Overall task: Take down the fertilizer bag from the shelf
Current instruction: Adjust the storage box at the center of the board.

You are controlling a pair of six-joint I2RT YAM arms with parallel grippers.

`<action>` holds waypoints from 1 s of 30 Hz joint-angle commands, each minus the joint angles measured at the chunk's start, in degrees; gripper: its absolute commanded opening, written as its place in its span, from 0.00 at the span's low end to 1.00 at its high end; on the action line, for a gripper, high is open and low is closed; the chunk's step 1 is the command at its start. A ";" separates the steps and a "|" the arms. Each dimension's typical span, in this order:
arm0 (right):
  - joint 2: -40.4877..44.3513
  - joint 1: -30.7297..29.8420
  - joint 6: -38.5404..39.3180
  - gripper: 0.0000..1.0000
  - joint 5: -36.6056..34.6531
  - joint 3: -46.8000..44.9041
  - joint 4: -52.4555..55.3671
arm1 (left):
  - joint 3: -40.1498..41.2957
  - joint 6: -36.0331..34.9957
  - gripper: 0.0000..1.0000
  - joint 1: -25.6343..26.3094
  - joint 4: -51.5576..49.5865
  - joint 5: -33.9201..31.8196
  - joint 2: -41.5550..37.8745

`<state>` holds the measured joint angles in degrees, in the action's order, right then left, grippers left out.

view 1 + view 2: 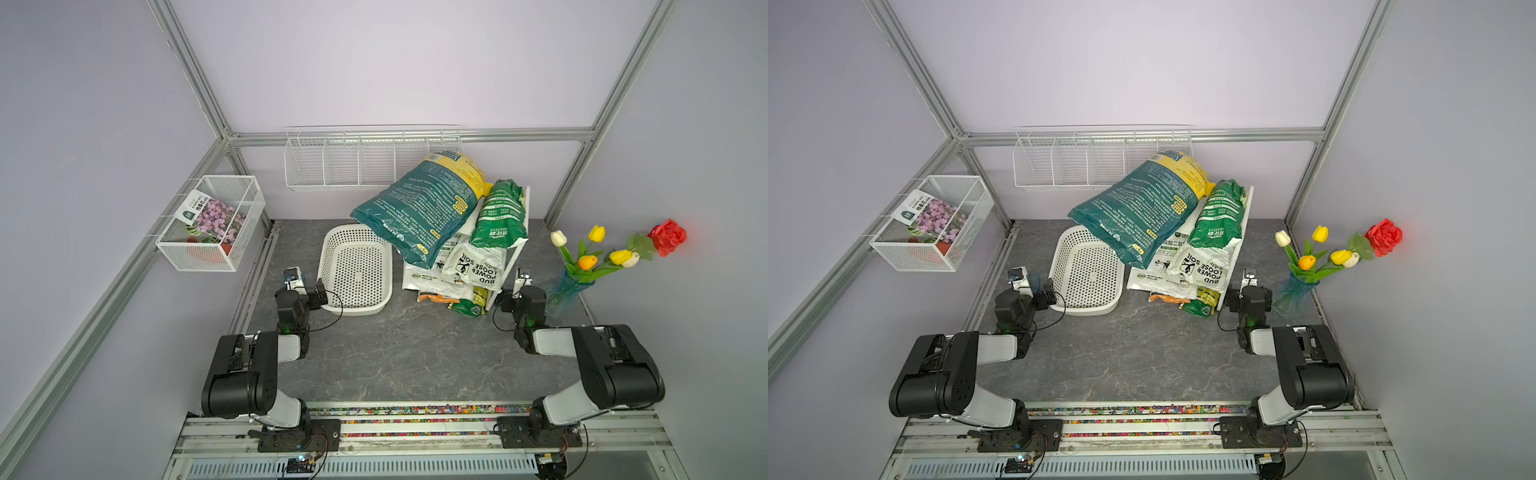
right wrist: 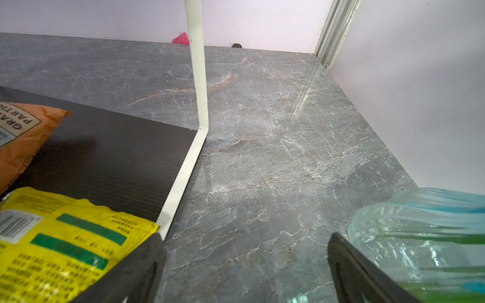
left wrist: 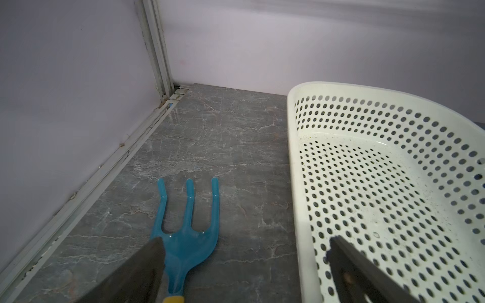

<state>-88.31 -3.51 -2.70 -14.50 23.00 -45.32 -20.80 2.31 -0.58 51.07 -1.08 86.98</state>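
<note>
1. The fertilizer bag lies atop the shelf, long axis diagonal: yellow end toward the back wall, teal end over the white basket (past the shelf's edge)
2. The left tool and the right tool both gape, holding nothing, low over the tabletop

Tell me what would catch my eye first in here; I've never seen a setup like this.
A big dark green and yellow fertilizer bag lies tilted on top of the small white shelf, its lower end hanging over an empty white perforated basket. At the right wall, a red rose and tulips stand in a blue vase. The black and white left arm and right arm sit nearest the camera.
</note>
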 commanded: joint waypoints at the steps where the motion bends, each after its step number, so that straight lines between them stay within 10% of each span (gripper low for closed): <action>1: 0.95 -0.49 0.02 0.99 1.53 0.44 -0.82 | -0.72 -0.41 1.00 0.22 -0.82 -0.09 -0.58; 30: 0.95 0.25 -0.35 0.99 2.98 0.59 -0.21 | -0.79 -0.22 1.00 0.10 -1.06 0.11 -0.55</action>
<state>-88.31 -3.29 -2.72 -13.91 23.00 -45.28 -20.80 2.31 -0.58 51.07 -1.08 86.98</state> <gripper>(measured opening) 0.990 0.997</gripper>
